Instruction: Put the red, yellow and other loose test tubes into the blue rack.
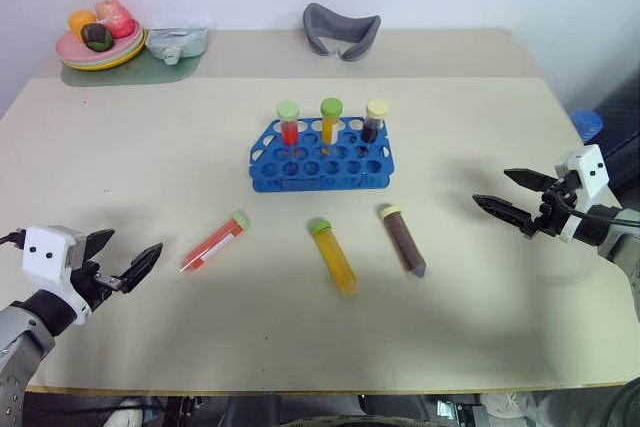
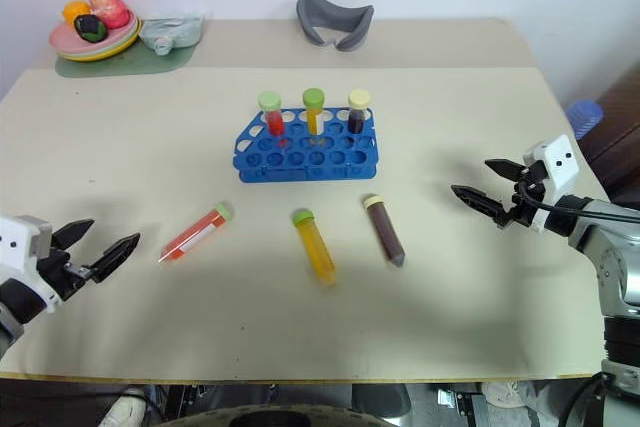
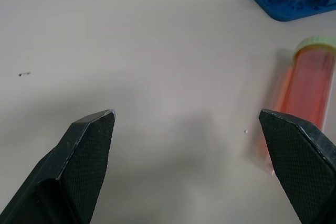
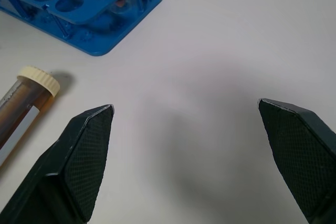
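Table [image 1: 120, 177]: red tube [image 1: 214, 242] beside (left) tool [image 1: 118, 260]

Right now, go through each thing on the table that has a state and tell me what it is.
Left claw: open, empty.
Right claw: open, empty.
Red tube: capped, lying loose.
Yellow tube: capped, lying loose.
Brown tube: capped, lying loose.
Blue rack: three capped tubes upright in its back row, other holes empty.
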Robot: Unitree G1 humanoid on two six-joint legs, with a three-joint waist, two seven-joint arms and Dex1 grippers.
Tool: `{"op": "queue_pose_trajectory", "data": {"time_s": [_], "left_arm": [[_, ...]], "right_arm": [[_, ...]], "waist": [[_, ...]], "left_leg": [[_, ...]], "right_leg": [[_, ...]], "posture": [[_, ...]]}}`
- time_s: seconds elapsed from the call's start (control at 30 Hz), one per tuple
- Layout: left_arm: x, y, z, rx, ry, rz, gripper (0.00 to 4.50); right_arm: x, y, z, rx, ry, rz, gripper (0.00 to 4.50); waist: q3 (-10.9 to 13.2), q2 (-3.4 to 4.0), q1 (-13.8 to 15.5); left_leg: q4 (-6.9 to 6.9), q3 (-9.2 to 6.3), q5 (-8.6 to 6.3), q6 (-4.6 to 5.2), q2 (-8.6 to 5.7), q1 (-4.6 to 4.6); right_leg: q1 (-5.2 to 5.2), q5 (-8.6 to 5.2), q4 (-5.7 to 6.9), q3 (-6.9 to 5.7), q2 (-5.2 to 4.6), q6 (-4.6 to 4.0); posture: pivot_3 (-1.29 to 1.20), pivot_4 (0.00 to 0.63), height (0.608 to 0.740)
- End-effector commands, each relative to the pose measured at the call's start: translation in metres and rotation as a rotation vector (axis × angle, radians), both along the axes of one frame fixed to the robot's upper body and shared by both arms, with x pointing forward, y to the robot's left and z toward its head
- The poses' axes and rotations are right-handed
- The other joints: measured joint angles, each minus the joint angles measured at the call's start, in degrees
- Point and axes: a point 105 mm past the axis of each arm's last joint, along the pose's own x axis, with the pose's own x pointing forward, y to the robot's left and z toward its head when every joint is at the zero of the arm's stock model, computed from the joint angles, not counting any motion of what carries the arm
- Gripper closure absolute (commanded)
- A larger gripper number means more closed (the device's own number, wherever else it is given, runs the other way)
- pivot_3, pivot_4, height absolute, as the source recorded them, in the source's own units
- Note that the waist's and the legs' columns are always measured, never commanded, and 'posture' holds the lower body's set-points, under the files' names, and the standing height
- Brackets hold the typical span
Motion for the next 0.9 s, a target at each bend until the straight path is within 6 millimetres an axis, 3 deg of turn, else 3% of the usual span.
{"op": "queue_pose_trajectory", "data": {"time_s": [0.03, 0.3, 0.47, 0.63, 0.77, 0.83, 0.9], "left_arm": [[0.0, 0.001, 0.011, 0.02, -0.049, 0.013, 0.05], [0.006, -0.011, 0.012, 0.004, -0.079, -0.023, 0.05], [0.017, -0.031, 0.022, -0.006, -0.117, -0.121, 0.05], [0.037, -0.072, 0.035, -0.056, -0.162, -0.303, 0.05], [0.05, -0.114, 0.046, -0.113, -0.191, -0.493, 0.05], [0.046, -0.143, 0.044, -0.111, -0.183, -0.654, 0.05], [0.04, -0.156, 0.04, -0.093, -0.169, -0.752, 0.05]], "right_arm": [[0.0, -0.001, 0.012, -0.037, -0.037, 0.004, 0.0], [0.003, -0.004, 0.018, -0.091, -0.03, -0.022, 0.0], [0.0, 0.011, 0.03, -0.101, -0.026, -0.01, 0.0], [-0.017, 0.041, 0.042, -0.141, 0.003, 0.017, 0.0], [-0.032, 0.064, 0.04, -0.165, 0.087, 0.018, 0.0], [-0.035, 0.078, 0.037, -0.148, 0.144, 0.003, 0.0], [-0.036, 0.087, 0.036, -0.145, 0.171, -0.015, 0.0]], "waist": [[0.0, 0.0, -0.01], [0.0, 0.01, 0.05], [-0.01, 0.01, 0.08], [-0.03, 0.01, 0.18], [-0.03, 0.01, 0.34], [-0.03, 0.0, 0.08], [-0.05, 0.03, -0.28]], "left_leg": [[0.02, 0.0, 0.0, 0.0, 0.0, 0.0], [0.17, 0.0, -0.02, 0.04, 0.0, 0.0], [0.25, 0.0, -0.04, 0.07, 0.0, 0.0], [0.36, -0.01, -0.05, 0.09, 0.0, -0.03], [0.44, -0.06, -0.07, 0.13, 0.0, -0.08], [0.49, -0.06, -0.09, 0.15, -0.01, -0.09], [0.49, -0.05, -0.08, 0.15, 0.0, -0.05]], "right_leg": [[0.0, 0.0, 0.02, 0.0, 0.0, 0.0], [0.04, 0.0, 0.08, 0.0, 0.0, 0.0], [0.04, 0.0, 0.16, 0.0, 0.01, 0.0], [0.05, 0.01, 0.26, 0.0, 0.01, 0.01], [0.06, 0.01, 0.28, -0.01, 0.03, 0.02], [0.05, 0.01, 0.3, -0.01, 0.04, 0.02], [0.05, 0.01, 0.34, 0.0, 0.05, 0.02]], "posture": [[0.0, 0.15, 0.74], [0.0, 0.15, 0.74], [0.0, 0.15, 0.74], [0.0, 0.15, 0.74], [0.0, 0.15, 0.74], [0.0, 0.15, 0.74], [0.0, 0.15, 0.74]]}}
